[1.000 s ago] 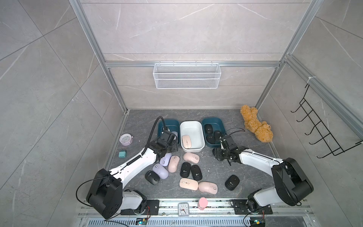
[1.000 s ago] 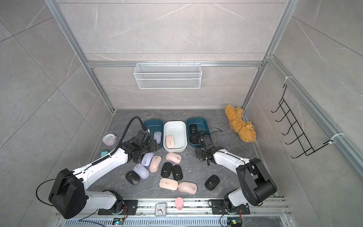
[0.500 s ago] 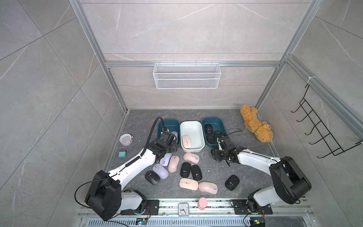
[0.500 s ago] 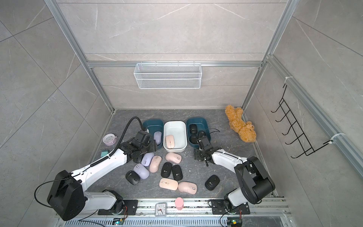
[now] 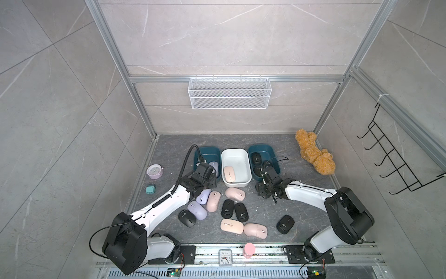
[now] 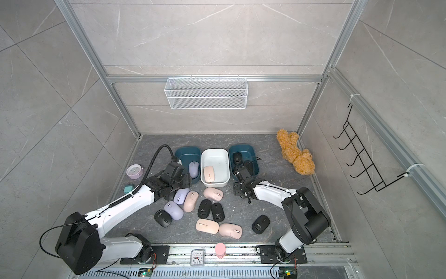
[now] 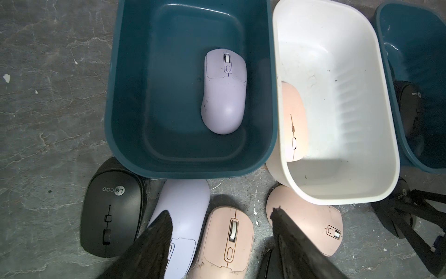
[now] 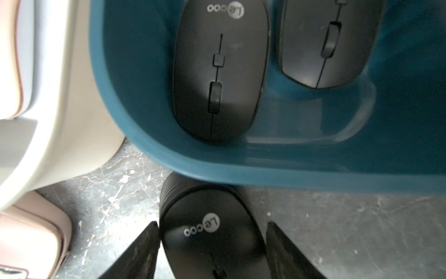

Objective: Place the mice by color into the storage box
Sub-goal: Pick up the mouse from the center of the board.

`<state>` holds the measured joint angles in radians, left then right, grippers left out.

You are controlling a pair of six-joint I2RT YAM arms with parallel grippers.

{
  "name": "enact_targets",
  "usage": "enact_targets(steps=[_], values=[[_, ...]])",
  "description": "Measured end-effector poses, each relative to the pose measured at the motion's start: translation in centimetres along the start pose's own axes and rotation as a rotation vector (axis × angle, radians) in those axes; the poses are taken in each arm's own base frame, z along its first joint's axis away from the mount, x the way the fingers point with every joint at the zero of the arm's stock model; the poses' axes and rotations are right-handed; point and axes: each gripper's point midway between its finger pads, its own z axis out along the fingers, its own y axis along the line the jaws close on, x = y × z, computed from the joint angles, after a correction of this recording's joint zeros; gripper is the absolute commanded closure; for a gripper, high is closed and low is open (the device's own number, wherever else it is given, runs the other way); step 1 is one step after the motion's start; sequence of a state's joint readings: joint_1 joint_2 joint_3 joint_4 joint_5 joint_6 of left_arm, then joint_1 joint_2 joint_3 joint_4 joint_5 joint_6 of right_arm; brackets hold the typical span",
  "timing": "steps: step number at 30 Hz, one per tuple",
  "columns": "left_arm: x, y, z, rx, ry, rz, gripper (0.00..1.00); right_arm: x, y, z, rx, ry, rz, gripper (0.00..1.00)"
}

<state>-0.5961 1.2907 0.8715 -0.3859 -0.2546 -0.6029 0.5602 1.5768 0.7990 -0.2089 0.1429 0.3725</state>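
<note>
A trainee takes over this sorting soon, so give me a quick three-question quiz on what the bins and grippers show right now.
1. True or false: the white bin holds a lavender mouse.
2. The mouse between the fingers of the right gripper is: A pink, B black, C lavender.
3. How many mice lie in the teal bin nearest the left gripper?
Key: 1 false, a pink mouse lies there. 2 B, the black mouse. 3 One, a lavender mouse.

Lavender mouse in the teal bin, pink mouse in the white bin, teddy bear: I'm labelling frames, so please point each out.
lavender mouse (image 7: pixel 224 91), left wrist view, middle of its back.
pink mouse (image 5: pixel 229 174), a top view, middle of its top.
teddy bear (image 5: pixel 313 153), a top view, its body.
</note>
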Motion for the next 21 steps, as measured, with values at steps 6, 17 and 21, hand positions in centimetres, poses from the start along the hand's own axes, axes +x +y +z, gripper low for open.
enact_targets(steps=[6, 17, 21], values=[[0.1, 0.2, 0.0, -0.003, -0.003, 0.0, 0.32, 0.4, 0.2, 0.0, 0.0, 0.013, -0.02, 0.29], [0.4, 0.4, 0.1, -0.007, 0.0, 0.001, 0.32, 0.7, 0.3, 0.6, 0.012, 0.041, -0.047, 0.29], [0.3, 0.4, -0.1, -0.004, -0.004, 0.0, 0.32, 0.8, 0.3, 1.1, 0.016, 0.053, -0.054, 0.29]])
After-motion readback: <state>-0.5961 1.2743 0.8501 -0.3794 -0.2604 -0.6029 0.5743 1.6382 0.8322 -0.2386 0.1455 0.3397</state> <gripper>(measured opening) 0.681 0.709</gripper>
